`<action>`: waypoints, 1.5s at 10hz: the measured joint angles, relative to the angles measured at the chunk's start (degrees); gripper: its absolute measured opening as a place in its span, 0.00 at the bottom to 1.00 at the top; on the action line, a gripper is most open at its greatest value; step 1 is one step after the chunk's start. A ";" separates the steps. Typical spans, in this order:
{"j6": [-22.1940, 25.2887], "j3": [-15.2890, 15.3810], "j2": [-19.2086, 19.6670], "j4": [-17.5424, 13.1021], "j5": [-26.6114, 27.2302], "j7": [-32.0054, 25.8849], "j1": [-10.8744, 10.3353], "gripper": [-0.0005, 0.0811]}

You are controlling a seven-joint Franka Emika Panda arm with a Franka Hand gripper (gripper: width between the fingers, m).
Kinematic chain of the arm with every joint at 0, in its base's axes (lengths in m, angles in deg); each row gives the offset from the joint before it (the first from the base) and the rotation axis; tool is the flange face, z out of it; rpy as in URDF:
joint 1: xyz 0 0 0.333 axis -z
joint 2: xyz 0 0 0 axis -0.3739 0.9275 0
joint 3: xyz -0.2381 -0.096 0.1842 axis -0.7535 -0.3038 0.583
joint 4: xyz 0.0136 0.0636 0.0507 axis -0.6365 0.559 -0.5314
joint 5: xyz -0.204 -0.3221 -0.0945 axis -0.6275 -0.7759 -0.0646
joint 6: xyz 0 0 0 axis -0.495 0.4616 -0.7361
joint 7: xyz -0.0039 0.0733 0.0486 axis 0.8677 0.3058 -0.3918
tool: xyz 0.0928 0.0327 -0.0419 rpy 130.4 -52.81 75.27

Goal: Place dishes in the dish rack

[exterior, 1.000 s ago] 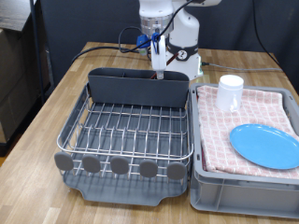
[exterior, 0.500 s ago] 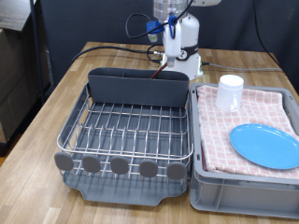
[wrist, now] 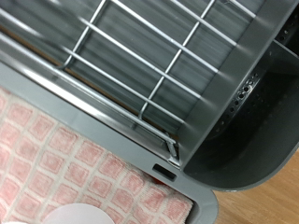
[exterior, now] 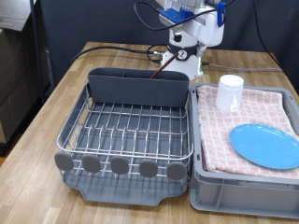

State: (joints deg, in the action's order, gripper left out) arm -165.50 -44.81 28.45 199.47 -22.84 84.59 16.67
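- Exterior view: the arm is raised at the top of the picture, behind the rack. The wrist with its blue fittings and the white gripper show under the upper edge. The gripper is mostly in view there, but whether its fingers are spread or pressed together I cannot tell. Nothing shows between them.
- The rack stands on the wooden table, at the exterior view's left of the crate. Its wire grid lies in the dark tray, with five round tabs along the near edge and the tall trough along the far edge.
- No dish shows on the wire grid.
- The crate, lined with pink checked cloth, touches the rack's side at the exterior view's right.
- The cup stands upright on the cloth at the crate's far end.
- The plate lies flat on the cloth nearer the camera, apart from the cup.
- The spoon's brown handle sticks up out of the trough in this view.
- Dark cables trail across the table behind the rack.
- Wrist view: the camera looks down on the wire grid and the rack's grey rim, with the trough beside it.
- The cloth lies just beside the rim, and a white rounded edge, probably the cup, shows at the picture's border.
- The fingers do not show here.
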 joint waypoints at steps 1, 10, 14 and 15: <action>-0.08 -0.03 0.06 -0.05 -0.09 -0.19 0.04 0.99; -0.46 1.80 10.35 -13.35 2.85 -14.15 -5.96 0.99; -1.78 4.89 14.32 -16.59 3.43 -10.25 -6.92 0.99; -3.37 5.30 15.03 -16.58 3.89 -10.12 -7.02 0.99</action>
State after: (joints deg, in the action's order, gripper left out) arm -168.88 -39.51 43.48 182.89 -18.95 74.47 9.64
